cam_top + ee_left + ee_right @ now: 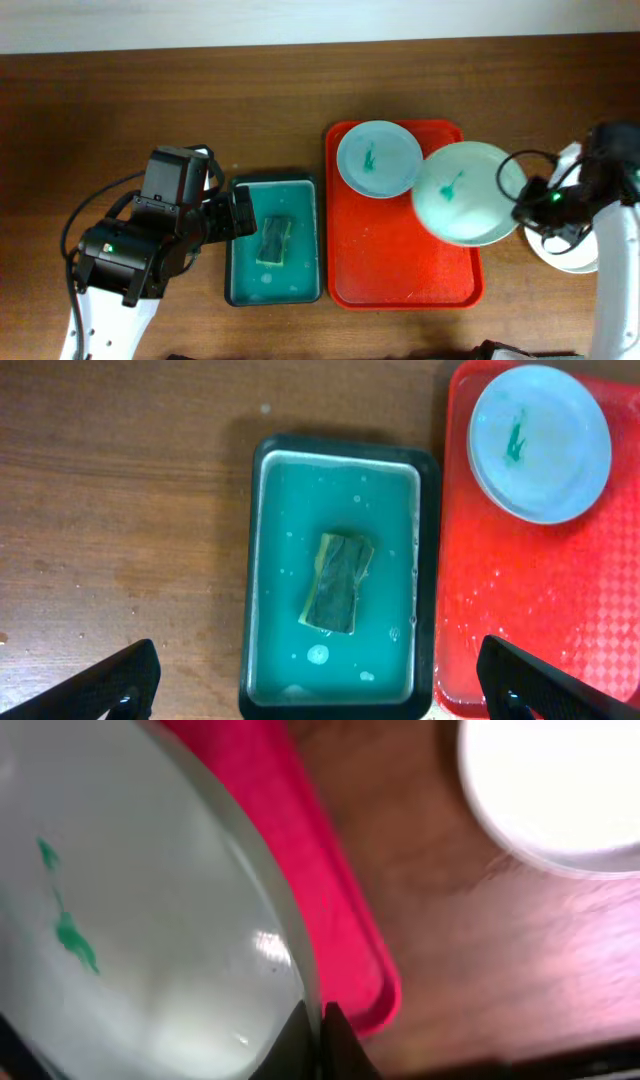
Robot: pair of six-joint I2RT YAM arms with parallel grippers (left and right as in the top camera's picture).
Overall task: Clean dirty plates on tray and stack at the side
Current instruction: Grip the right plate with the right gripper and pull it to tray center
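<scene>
The right claw pinches the rim of a green-smeared plate above the right edge of the red tray, while the left claw hangs wide open over the teal basin on the counter.
</scene>
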